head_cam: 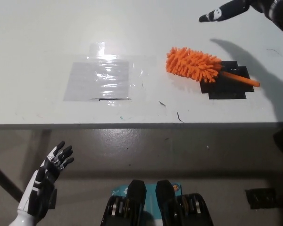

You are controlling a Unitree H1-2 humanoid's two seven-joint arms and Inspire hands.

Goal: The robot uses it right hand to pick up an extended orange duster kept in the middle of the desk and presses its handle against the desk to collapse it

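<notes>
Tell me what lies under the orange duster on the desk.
Under the orange duster, a black patch shows on the white desk, beneath its handle and the end of its fluffy head. How far the patch runs under the head is hidden.

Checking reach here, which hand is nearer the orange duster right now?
Right. The right hand hangs above the desk just beyond the orange duster; the left hand rests below the desk edge.

The orange duster (198, 66) lies flat on the desk (47, 37), its fluffy head beside a black patch (226, 89), thin handle across that patch.
</notes>
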